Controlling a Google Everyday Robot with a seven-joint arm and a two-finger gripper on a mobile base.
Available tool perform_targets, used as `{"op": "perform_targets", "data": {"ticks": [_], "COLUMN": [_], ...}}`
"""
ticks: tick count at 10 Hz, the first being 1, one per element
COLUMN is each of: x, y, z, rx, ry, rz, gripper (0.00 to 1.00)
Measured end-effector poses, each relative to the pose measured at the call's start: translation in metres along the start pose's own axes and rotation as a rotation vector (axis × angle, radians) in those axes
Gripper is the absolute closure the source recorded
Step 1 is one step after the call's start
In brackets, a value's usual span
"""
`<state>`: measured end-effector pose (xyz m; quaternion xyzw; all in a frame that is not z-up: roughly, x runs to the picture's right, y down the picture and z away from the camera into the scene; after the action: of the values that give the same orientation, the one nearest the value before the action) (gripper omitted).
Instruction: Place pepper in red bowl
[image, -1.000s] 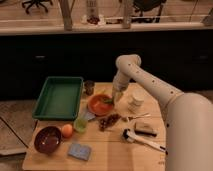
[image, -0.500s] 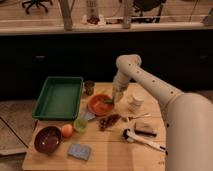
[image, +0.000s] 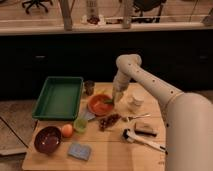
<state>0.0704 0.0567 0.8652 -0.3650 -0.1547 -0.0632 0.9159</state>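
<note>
Claw (image: 116, 101) over red bowl (image: 98, 105), pepper unclear

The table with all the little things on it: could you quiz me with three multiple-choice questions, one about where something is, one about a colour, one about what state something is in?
1. Where is the gripper?
A. Over the green tray
B. At the right rim of the red bowl
C. Beside the blue sponge

2. What colour is the bowl at the table's front left corner?
A. Maroon-purple
B. White
C. Yellow

3. What state is the green tray in?
A. Full of fruit
B. Turned upside down
C. Upright with nothing in it

Answers:
1. B: the gripper hangs at the right edge of the red bowl, with the dark pepper right at it.
2. A: the maroon-purple bowl sits beside an orange fruit.
3. C: the green tray shows only its bare floor.
</note>
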Motion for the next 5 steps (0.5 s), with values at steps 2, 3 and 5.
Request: {"op": "perform_targets", "data": {"ticks": [2, 3, 5], "x": [-0.009, -0.01, -0.017], "y": [-0.003, -0.003, -0.006], "z": [0.0, 0.0, 0.0], "rx": [-0.003, -0.002, -0.006], "ry": [0.001, 0.001, 0.001], "rz": [-0.029, -0.035, -0.059], "gripper": [0.37, 0.3, 0.2]}}
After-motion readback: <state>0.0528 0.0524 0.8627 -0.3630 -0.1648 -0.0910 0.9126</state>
